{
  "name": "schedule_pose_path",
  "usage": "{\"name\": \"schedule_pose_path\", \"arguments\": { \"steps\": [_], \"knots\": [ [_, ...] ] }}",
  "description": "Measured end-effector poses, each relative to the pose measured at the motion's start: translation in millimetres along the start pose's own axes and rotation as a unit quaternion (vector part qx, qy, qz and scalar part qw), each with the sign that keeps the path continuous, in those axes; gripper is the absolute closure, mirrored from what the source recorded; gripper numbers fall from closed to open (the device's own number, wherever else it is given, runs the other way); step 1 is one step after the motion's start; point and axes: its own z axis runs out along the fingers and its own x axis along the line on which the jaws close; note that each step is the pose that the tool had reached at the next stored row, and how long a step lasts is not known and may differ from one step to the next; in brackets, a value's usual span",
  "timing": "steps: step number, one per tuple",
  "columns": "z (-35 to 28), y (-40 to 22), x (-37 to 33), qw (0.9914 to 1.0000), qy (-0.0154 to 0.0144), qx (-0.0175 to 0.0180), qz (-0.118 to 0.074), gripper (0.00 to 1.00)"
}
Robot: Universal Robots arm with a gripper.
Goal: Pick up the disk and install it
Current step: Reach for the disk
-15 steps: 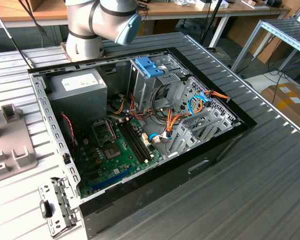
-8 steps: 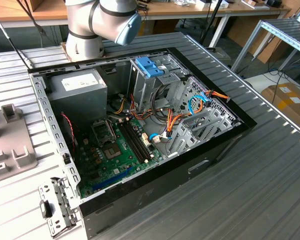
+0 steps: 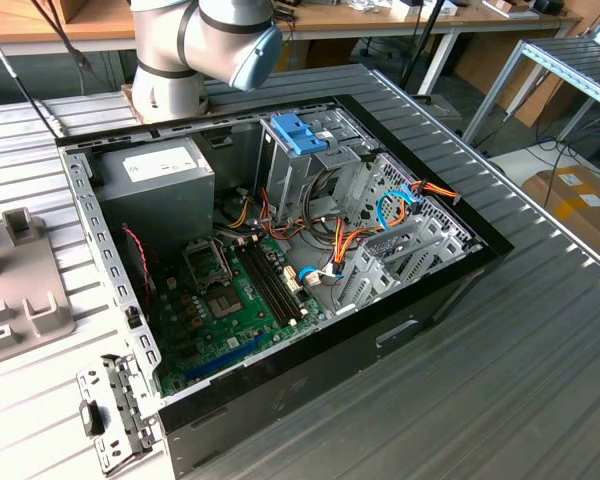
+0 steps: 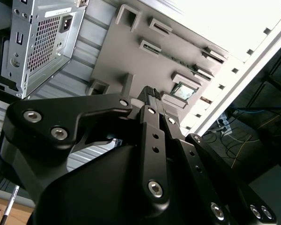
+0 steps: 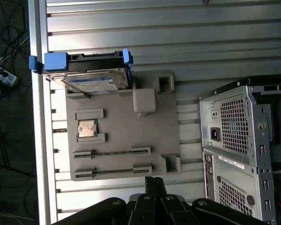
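Nearest the wrist, gripper: pinched narrow, empty, over the grey fixture plate's near edge.
Disk: lying at the plate's far edge, well apart from the gripper.
Computer case: beside the plate, lid off.
Progress: seemingly nothing done; pickup and install both remain.

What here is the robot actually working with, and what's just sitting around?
Part of the job:
- the disk, lying on the grey tray
- the gripper, shut, holding nothing
- the open computer case

Just lying about:
- the processor chip on the tray
- the metal bracket beside the case
- the cardboard box
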Motion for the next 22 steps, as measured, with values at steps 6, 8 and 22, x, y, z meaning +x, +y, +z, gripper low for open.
{"name": "schedule_pose_path", "arguments": {
  "steps": [6, 8, 22],
  "knots": [
    [-0.4, -1.3, 16.7, 1.0, 0.0, 0.0, 0.0, 0.89],
    [-0.6, -1.7, 22.1, 1.0, 0.0, 0.0, 0.0, 0.89],
    [-0.8, -2.2, 29.1, 1.0, 0.0, 0.0, 0.0, 0.89]
  ]
}}
